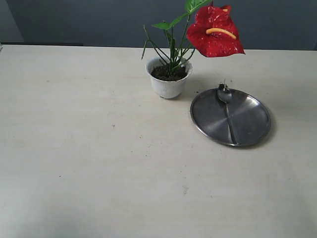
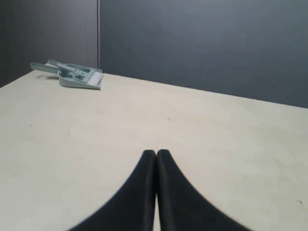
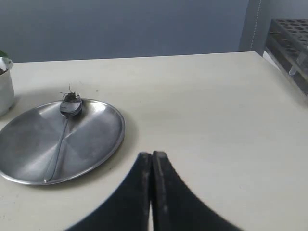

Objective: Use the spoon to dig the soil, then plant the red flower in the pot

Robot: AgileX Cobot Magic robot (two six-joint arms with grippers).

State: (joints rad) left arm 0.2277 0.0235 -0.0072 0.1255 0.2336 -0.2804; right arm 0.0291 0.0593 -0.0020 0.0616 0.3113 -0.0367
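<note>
Left gripper and right gripper clench nothing, seemingly because the flower stands in the pot, spoon parked beyond right fingers.

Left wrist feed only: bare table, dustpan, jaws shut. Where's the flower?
Observer: The red flower stands planted in the pot, stems in the soil.
Operator: Spoon?
Observer: The spoon lies on the steel plate beside the pot, with soil crumbs at its bowl.
Operator: Right arm?
Observer: The right gripper has its jaws shut and empty, apart from the plate.
</note>
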